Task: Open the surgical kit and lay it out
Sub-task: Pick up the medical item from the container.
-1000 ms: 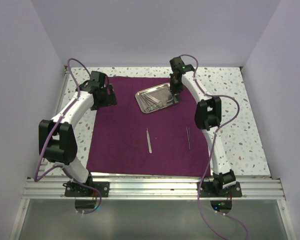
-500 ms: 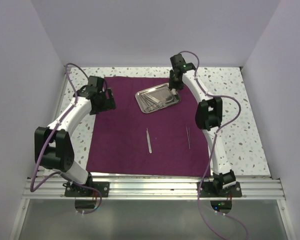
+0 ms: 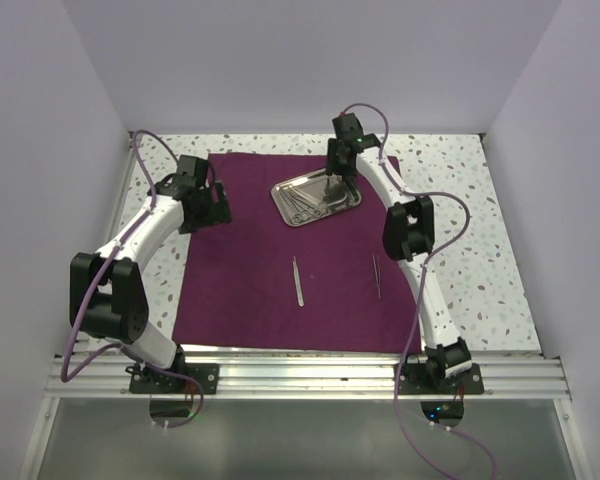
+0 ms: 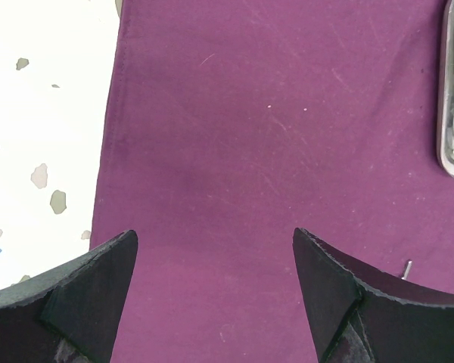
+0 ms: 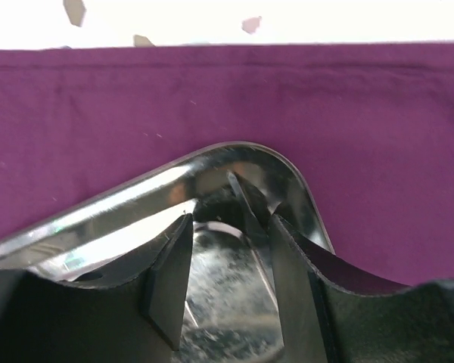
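The maroon cloth wrap (image 3: 240, 270) lies spread flat on the table. The steel tray (image 3: 280, 190) sits on its far part and holds several thin steel instruments (image 3: 305, 205). One tweezers (image 3: 298, 281) and a second thin steel tool (image 3: 376, 275) lie on the cloth nearer me. My right gripper (image 3: 342, 185) is down in the tray's far right corner (image 5: 234, 151), its jaws a little apart, with a thin steel tip (image 5: 246, 204) standing between them by the right finger. My left gripper (image 3: 218, 200) hovers open and empty over the cloth (image 4: 250, 151) near its left edge.
Speckled white tabletop (image 3: 450, 170) borders the cloth on the left, right and far sides. Lilac walls close in the back and sides. The tray's rim (image 4: 450, 91) shows at the right edge of the left wrist view. The metal rail (image 3: 300, 375) runs along the near edge.
My right gripper has moved left and down from the tray's right rim into the tray. My left arm has shifted slightly toward me over the cloth's far left part.
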Controlling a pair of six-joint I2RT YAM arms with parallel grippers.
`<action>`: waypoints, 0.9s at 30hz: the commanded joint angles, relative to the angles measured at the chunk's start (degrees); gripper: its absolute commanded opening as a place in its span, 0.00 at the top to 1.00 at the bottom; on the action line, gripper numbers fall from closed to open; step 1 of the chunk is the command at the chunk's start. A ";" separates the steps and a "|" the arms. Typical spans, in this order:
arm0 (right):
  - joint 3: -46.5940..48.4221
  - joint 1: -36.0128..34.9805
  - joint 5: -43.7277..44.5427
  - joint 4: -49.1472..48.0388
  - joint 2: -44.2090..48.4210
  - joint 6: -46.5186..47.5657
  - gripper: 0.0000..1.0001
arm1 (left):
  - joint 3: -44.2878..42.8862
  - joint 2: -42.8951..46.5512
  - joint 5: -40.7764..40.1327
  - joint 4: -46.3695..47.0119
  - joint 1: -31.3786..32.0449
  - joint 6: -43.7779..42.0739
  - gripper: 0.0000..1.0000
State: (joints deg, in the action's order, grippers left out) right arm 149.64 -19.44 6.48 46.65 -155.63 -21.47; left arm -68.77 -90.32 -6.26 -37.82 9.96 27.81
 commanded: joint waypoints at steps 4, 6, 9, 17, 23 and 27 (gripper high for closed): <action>1.18 -3.67 1.61 -0.78 -6.34 2.66 0.50 | -1.45 -2.39 -0.95 -0.41 0.24 -2.15 0.12; 0.92 -5.07 2.04 1.41 -7.49 2.75 0.52 | -2.59 -3.19 -0.86 -0.67 0.24 -2.41 0.12; 1.08 -5.69 0.12 4.83 -9.24 1.79 0.61 | -4.26 -4.86 -1.03 -1.02 0.24 -2.94 0.12; -0.67 -5.26 -0.68 6.61 -9.07 1.44 0.83 | -4.71 -7.32 -0.77 0.12 -0.11 -3.29 0.12; -1.20 -4.99 -0.07 6.61 -8.81 2.23 0.89 | -4.44 -7.67 -0.51 0.65 -1.87 -4.26 0.12; -1.11 -5.08 0.81 6.70 -8.90 2.93 0.99 | -4.44 -8.29 0.20 0.65 -3.19 -5.05 0.12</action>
State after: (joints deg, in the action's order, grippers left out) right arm 152.35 -23.57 10.57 43.51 -158.65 -18.74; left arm -71.68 -97.84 -6.39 -38.50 8.12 24.53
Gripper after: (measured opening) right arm 0.029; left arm 0.881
